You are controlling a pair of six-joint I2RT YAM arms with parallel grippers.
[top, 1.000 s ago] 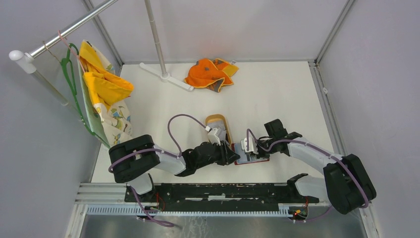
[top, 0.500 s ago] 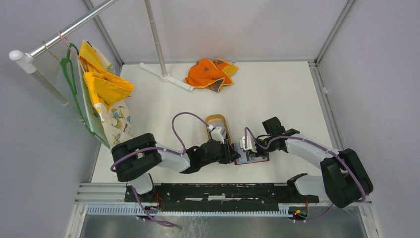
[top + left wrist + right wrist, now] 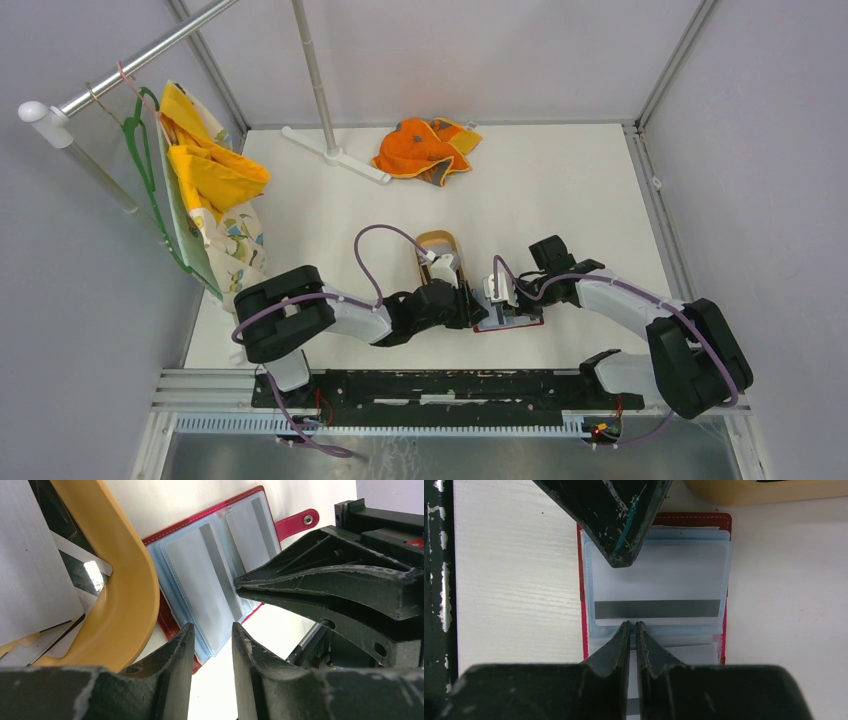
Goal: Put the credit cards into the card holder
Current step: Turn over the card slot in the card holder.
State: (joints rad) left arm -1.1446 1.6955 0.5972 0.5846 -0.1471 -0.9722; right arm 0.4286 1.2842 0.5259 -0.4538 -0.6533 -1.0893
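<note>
The card holder (image 3: pixel 210 570) lies open flat, red-edged with a snap tab, its pale blue clear sleeves showing credit cards (image 3: pixel 656 587) with grey stripes. It sits on the white wood-grain table (image 3: pixel 560 200) toward 6 o'clock, with a tan tray (image 3: pixel 440 250) of loose cards touching it at 10 o'clock. Grey walls enclose the table; an orange cloth (image 3: pixel 425 148) lies at 12 o'clock and yellow fabric (image 3: pixel 215 180) hangs at 9 o'clock. The left gripper (image 3: pixel 212 627) has its fingers parted with nothing between them, over the holder's edge. The right gripper (image 3: pixel 633 625) has its fingers almost together, tips pressing on the sleeves.
</note>
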